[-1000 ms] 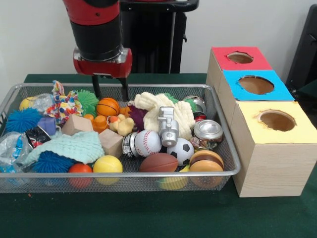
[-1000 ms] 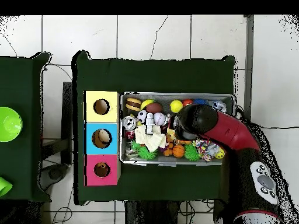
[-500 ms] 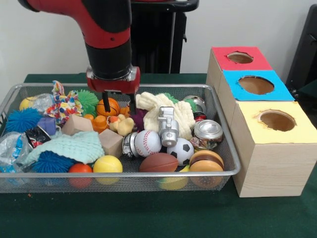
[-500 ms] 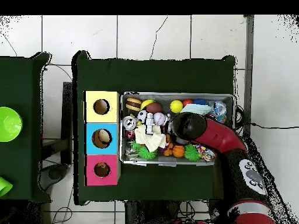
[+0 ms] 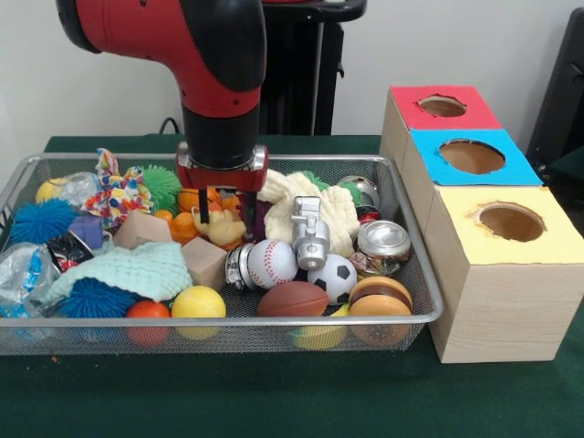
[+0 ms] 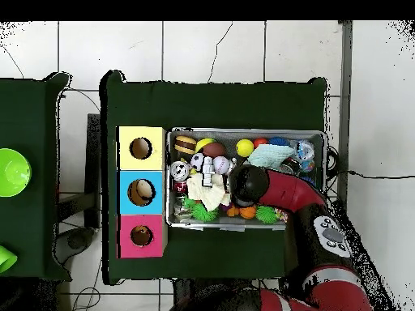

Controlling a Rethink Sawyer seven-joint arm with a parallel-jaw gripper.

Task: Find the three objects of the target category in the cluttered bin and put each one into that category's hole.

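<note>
Your gripper (image 5: 224, 224) hangs low in the wire bin (image 5: 415, 265), fingers apart, straddling the yellow rubber duck (image 5: 222, 230) near the middle of the bin's far half. The target category is not given, so you cannot say which things count; if the duck is your pick, centre it between the fingers before closing, since the wooden block (image 5: 203, 262) and baseball (image 5: 272, 261) sit just beside it and could be nudged. Lower gently; the duck looks soft and may squirm out.

The bin also holds a small basketball (image 5: 194, 198), soccer ball (image 5: 333, 276), football (image 5: 292, 299), a tin can (image 5: 381, 246) toward the box-side edge, and a mint cloth (image 5: 128, 271). Beside the bin stands the box with red (image 5: 442, 106), blue (image 5: 472, 156) and yellow (image 5: 510, 222) holes.
</note>
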